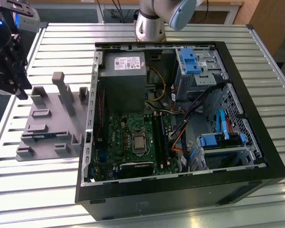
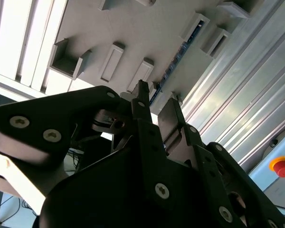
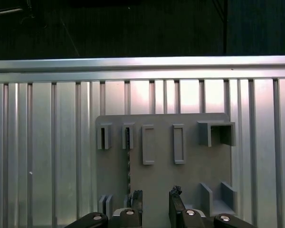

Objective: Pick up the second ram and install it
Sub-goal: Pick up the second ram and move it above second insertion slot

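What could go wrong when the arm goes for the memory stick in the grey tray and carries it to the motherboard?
1. In the first wrist view the second ram lines up nearer one finger than the middle of the open gripper. A finger might strike the stick's edge or a post of the grey tray.
2. The memory slots sit low inside the case near loose cables, which could snag the stick.

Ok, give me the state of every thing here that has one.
gripper: open, holding nothing, hovering over the fixture tray.
second ram: standing on edge in the fixture tray, not grasped.
fixture tray: lying flat on the table.
computer case: on its side, open, motherboard exposed.
memory slots: cannot tell whether filled.
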You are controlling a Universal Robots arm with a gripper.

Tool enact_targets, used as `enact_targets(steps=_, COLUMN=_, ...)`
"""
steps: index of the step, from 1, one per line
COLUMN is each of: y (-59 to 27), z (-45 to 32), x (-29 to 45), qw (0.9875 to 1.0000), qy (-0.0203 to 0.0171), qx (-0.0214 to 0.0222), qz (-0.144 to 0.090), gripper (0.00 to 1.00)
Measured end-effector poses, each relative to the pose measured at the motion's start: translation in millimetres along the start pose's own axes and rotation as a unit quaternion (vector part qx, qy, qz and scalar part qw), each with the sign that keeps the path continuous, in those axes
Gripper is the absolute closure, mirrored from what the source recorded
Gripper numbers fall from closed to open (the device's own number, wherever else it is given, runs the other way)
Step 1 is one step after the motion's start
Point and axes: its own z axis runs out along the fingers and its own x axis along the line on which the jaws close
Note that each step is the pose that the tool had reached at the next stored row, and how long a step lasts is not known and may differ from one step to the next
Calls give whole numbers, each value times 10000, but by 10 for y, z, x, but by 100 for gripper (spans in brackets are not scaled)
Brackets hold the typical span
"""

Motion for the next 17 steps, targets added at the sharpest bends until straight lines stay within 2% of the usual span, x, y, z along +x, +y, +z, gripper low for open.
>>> enact_targets(steps=9, y=4, z=28, x=36, qw=10000, qy=1, qx=-11, qz=-1, gripper=64)
enact_targets(steps=17, y=3, z=150, x=60, qw=10000, qy=3, qx=-58, qz=-1, gripper=64)
